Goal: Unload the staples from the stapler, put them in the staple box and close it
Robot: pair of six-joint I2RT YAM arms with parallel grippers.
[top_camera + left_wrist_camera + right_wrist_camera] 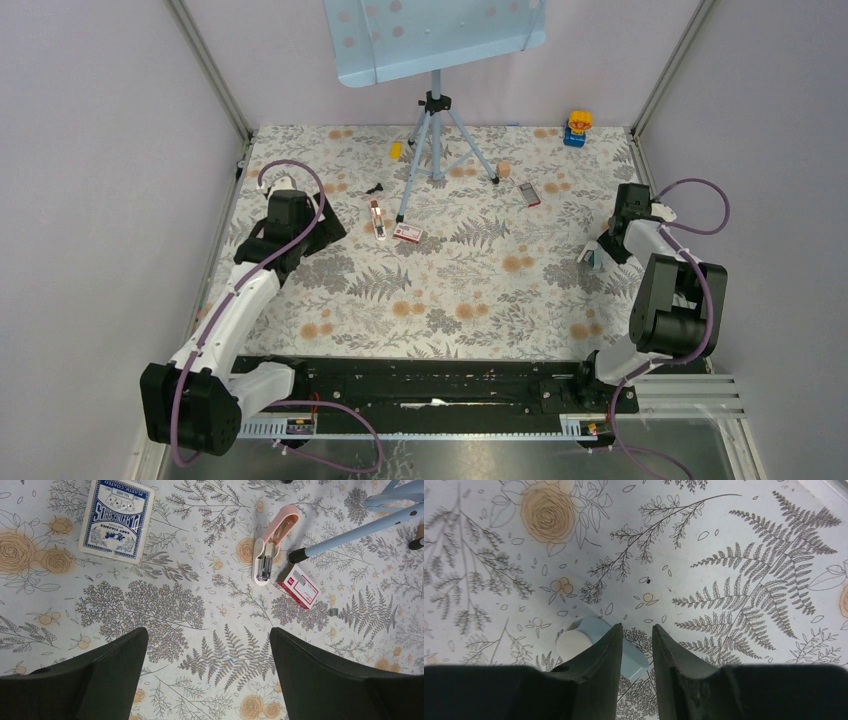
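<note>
Floral-print worktop (480,300) inside a white-walled enclosure. Pink stapler (270,550) lies hinged open left of centre, magazine exposed, just beside a tripod (436,140) leg tip. Red staple box (299,586) close beside the stapler; contact unclear. Deck of playing cards (116,520) well apart, to the left in the left wrist view. Left gripper (207,635): jaws wide, nothing between, short of the stapler. Right gripper (636,627): at the right edge, narrow gap, holding nothing, over a pale blue object (574,632).

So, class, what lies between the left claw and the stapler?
Nothing: in the left wrist view, only bare floral tablecloth separates the left claw from the stapler.
</note>
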